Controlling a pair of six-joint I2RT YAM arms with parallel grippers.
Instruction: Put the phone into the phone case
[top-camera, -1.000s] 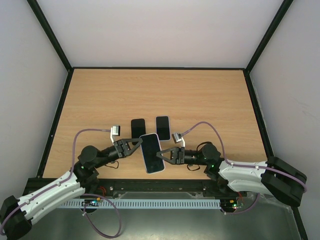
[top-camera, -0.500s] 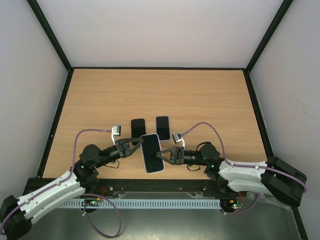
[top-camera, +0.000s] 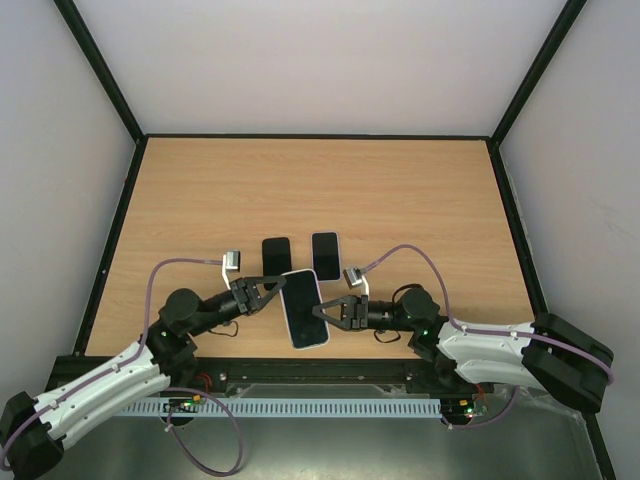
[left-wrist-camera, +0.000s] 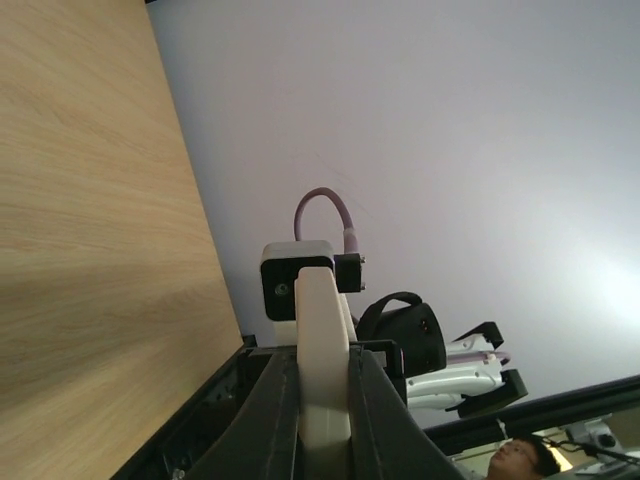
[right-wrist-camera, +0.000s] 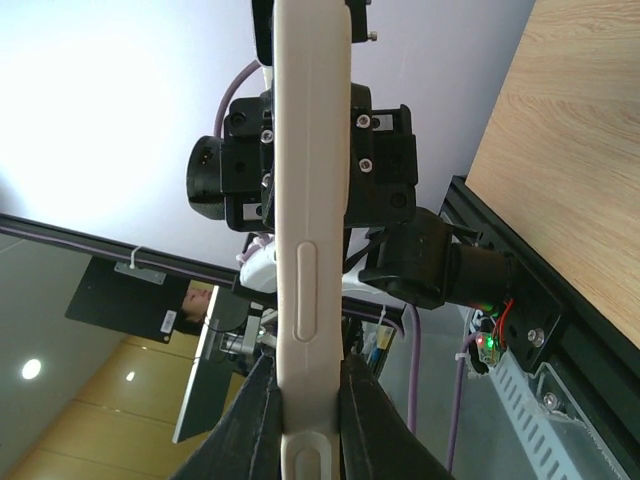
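Observation:
A large phone (top-camera: 303, 307) with a dark screen and a white case round its rim hangs well above the table near the front edge, held from both sides. My left gripper (top-camera: 272, 293) is shut on its left long edge. My right gripper (top-camera: 328, 312) is shut on its right long edge. In the left wrist view the white case edge (left-wrist-camera: 322, 340) stands between the dark fingers (left-wrist-camera: 272, 420). In the right wrist view the white edge (right-wrist-camera: 310, 200), with a long side button, is clamped between the fingers (right-wrist-camera: 256, 420).
A small black phone (top-camera: 277, 251) and a dark phone in a white rim (top-camera: 325, 255) lie flat side by side just behind the held one. The wooden table (top-camera: 320, 190) has black rails along its edges and white walls behind.
The held phone and both grippers have shifted very slightly toward the near edge; the left gripper has closed further.

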